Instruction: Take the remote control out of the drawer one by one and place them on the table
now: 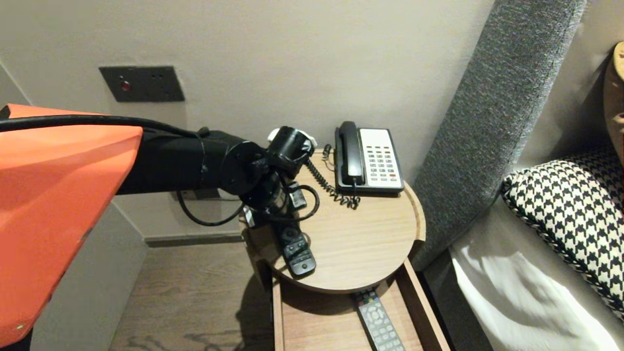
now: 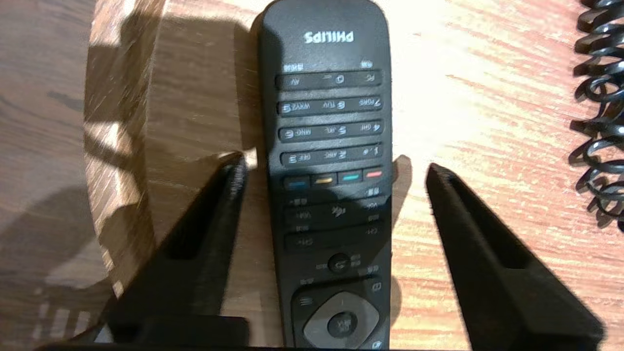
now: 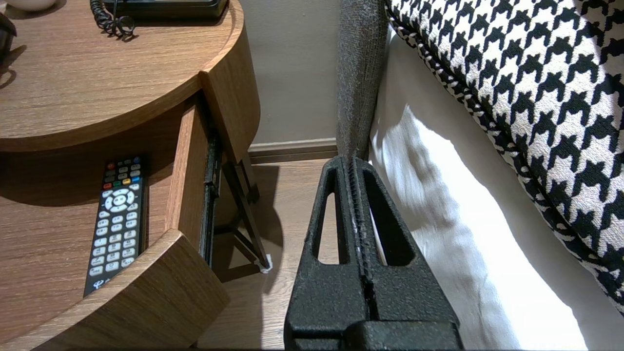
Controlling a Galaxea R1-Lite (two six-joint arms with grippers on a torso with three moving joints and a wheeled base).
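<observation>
The right gripper [image 3: 352,163] hangs with its two black ribbed fingers pressed flat together over the wood floor [image 3: 292,204], in the gap between the bedside table and the bed, close to the white sheet [image 3: 463,253] and the edge of the grey fabric headboard [image 3: 358,73]. The round wooden table top [image 3: 97,83] carries a black telephone base [image 3: 165,7] and its coiled cord [image 3: 109,19], and beneath it the drawer [image 3: 146,302] stands pulled out, with a remote control [image 3: 117,219] with pale keys lying flat inside near one side wall. A black-and-white houndstooth pillow [image 3: 526,97] lies on the sheet.
</observation>
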